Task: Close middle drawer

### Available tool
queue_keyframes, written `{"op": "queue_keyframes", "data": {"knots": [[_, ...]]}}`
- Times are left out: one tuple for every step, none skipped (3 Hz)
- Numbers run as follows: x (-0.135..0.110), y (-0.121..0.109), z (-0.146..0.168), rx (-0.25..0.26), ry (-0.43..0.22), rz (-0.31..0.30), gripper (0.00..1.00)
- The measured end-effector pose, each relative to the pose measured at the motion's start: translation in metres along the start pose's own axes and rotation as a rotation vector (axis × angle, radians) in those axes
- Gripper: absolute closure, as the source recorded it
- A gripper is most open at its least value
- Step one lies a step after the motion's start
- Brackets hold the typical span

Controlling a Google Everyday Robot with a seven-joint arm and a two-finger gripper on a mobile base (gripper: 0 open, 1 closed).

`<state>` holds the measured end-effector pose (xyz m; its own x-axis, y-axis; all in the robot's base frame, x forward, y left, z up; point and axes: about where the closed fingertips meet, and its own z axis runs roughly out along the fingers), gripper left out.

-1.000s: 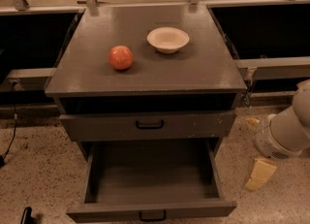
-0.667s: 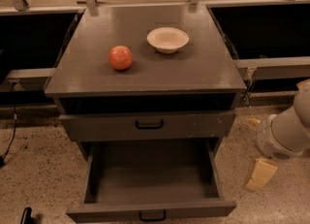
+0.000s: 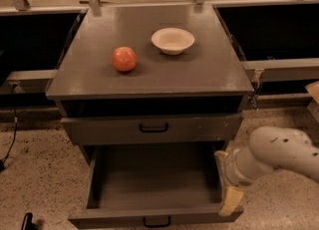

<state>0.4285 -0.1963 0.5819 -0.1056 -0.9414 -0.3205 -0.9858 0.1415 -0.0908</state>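
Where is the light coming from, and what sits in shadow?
Camera view: warm light from above brightens the cabinet top, apple and bowl; the middle drawer is shaded inside, the side recesses nearly black; the gripper, at that drawer's right front corner, catches light.

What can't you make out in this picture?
Camera view:
- The lowest drawer: hidden beneath the open middle drawer.
- That drawer's front panel: mostly cut off by the bottom edge.
- The gripper, at its front right corner: contact unclear, the arm partly covers it.
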Motion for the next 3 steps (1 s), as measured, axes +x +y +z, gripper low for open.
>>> {"op": "queue_keyframes", "data": {"knots": [[0.007, 0.009, 0.072, -0.037, -0.021, -0.037, 0.00], [0.020, 0.014, 0.113, -0.048, -0.034, -0.047, 0.00], [0.020, 0.014, 0.138, -0.040, -0.050, -0.077, 0.16]]}}
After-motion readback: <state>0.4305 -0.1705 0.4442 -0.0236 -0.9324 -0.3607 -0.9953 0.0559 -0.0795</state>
